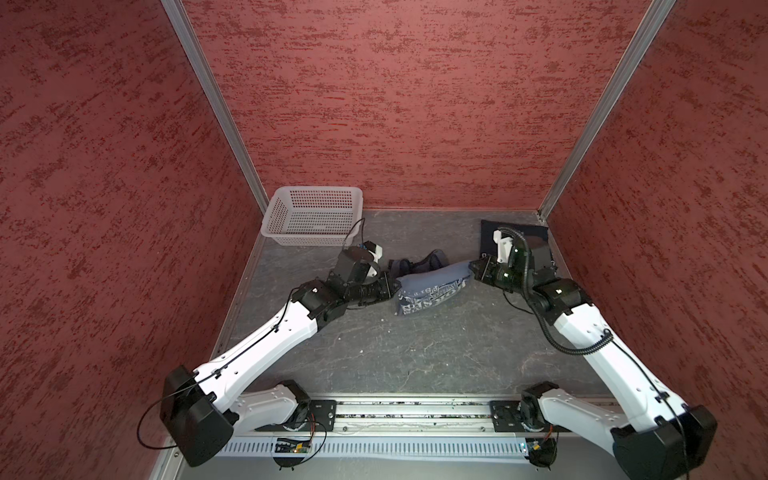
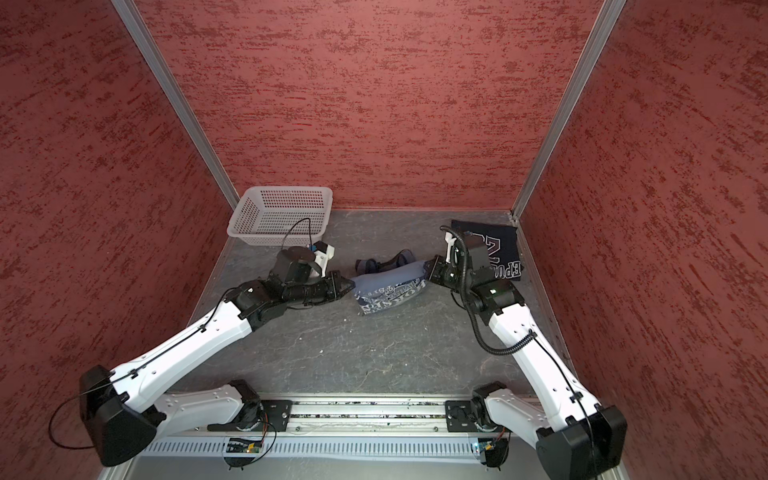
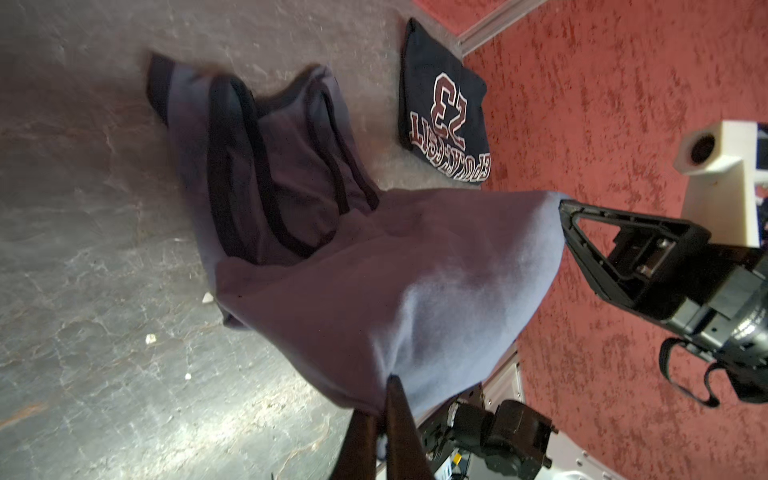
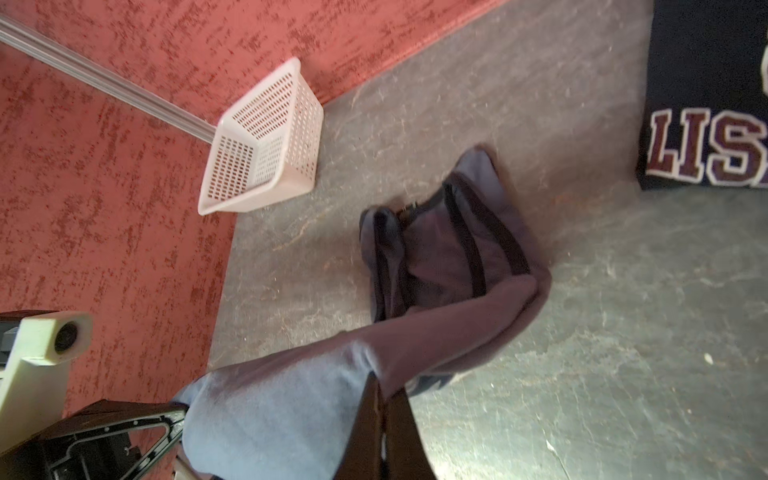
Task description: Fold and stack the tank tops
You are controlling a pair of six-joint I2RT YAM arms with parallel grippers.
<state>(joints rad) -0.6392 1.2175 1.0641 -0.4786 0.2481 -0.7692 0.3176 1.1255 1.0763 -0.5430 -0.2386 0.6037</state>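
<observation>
Left gripper (image 1: 395, 286) and my right gripper (image 1: 473, 266) pinch the grey-blue tank top (image 1: 432, 291); I'd carry both corners level and taut over its straps (image 1: 417, 264).

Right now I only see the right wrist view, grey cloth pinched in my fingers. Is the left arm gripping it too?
Observer: Yes, the left wrist view shows the left fingers shut on another corner of the grey top.
Operator: Which face looks toward the arms' bases?
Observer: In both top views that face carries white lettering.
Operator: My frame cuts off the navy top. Folded?
Observer: Yes, the left wrist view shows the whole navy top as a folded square bearing a "23".
</observation>
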